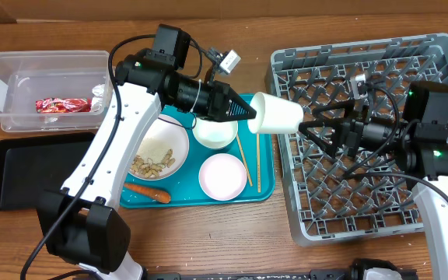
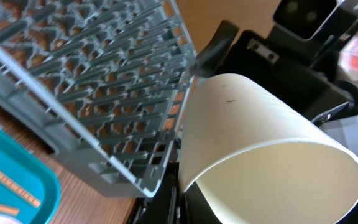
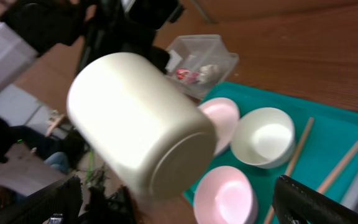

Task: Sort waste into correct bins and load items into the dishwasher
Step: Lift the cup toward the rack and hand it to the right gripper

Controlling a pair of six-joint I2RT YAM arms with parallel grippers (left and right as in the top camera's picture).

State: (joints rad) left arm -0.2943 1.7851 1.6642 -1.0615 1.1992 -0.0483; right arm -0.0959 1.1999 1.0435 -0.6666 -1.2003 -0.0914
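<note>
Left gripper [image 1: 247, 113], jaws clamped on the white cup [image 1: 278, 114], holds it before the right gripper [image 1: 314, 134], jaws spread wide

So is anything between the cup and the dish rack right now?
Only the right gripper: it sits open above the grey dish rack, fingertips pointing at the base of the white cup, which the left gripper holds sideways at the rack's left edge. Nothing else visible blocks the way.

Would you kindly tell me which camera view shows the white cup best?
The overhead view: the whole white cup shows, held sideways by the left gripper. The left wrist view crops its open rim; the right wrist view shows its base and side, blurred.
</note>
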